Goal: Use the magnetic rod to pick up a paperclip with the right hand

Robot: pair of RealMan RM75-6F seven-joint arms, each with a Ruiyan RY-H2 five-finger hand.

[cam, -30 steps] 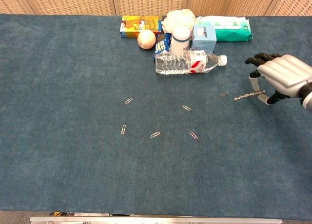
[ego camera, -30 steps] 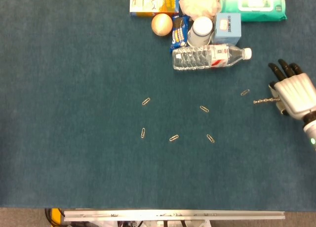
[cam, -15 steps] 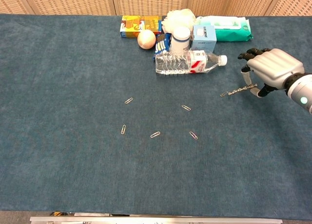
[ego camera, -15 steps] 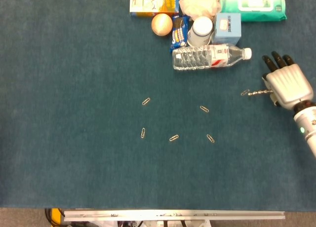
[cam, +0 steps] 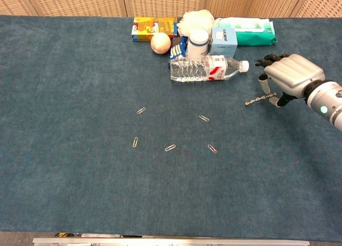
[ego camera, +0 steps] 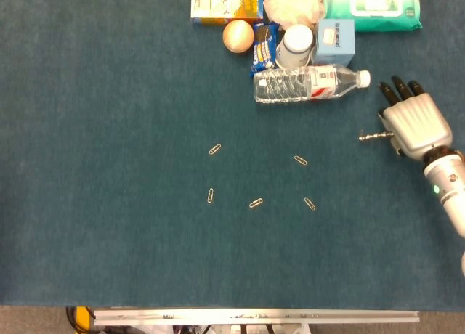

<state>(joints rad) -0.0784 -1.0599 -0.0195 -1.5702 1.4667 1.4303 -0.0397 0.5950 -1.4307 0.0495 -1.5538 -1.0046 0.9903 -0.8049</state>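
Observation:
My right hand (ego camera: 414,123) (cam: 291,77) pinches a thin metal magnetic rod (ego camera: 374,136) (cam: 261,99) that points left, low over the blue cloth. The rod's tip lies where the rightmost paperclip lay, and that clip cannot be told apart from the tip. Several more paperclips lie loose at mid-table, among them one (ego camera: 300,160) (cam: 203,118) nearest the rod, one (ego camera: 310,203) (cam: 212,148) below it and one (ego camera: 215,149) (cam: 141,110) at the left. The left hand shows in neither view.
A lying water bottle (ego camera: 311,83) (cam: 207,68) is just left of the hand. Behind it stand a white jar (ego camera: 296,46), a blue box (ego camera: 336,41), a wipes pack (ego camera: 374,7), an orange ball (ego camera: 237,35) and a yellow box (ego camera: 227,3).
The right hand has shifted left and slightly toward the table's back with the rod. The rod's tip went from right of the rightmost paperclip to over it.

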